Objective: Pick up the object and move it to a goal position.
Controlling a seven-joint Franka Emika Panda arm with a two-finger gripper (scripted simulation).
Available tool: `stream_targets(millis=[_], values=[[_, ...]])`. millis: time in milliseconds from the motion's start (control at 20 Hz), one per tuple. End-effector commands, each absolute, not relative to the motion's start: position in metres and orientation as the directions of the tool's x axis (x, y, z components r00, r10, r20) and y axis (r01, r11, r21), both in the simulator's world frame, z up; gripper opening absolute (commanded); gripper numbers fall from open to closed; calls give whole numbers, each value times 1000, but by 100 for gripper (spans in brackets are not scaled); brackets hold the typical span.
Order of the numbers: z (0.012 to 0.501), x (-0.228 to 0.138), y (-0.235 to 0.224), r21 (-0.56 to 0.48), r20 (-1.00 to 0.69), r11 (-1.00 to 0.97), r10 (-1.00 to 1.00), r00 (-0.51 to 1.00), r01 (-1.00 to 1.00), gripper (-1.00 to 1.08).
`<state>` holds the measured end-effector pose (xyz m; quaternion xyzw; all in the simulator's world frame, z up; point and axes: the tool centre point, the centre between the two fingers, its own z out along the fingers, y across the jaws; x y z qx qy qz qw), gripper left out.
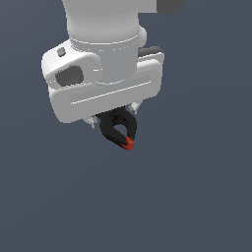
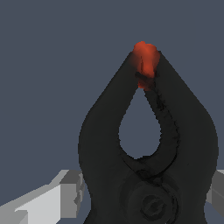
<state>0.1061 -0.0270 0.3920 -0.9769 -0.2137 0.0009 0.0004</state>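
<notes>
The object (image 1: 118,132) is a small black spring clamp with a looped jaw and a red-orange tip (image 1: 129,143). It hangs under the white hand in the exterior view, tip pointing down and toward that view's right. My gripper (image 1: 113,116) is shut on its upper part, and the handles are hidden between the fingers. In the wrist view the object (image 2: 100,144) fills most of the picture, its tip (image 2: 145,61) pointing away from the camera. Grey fingers (image 2: 57,197) show on either side of it. The object is off the ground.
A plain dark blue-grey ground (image 1: 197,197) lies all around below the hand. No goal marker shows in either view.
</notes>
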Motion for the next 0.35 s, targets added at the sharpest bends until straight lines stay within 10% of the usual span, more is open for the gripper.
stream_targets(millis=[0,300], values=[[397,107,-26,0,0,-909,417,909,417,-100],[400,108,-26,0,0,-909,417,909,417,-100]])
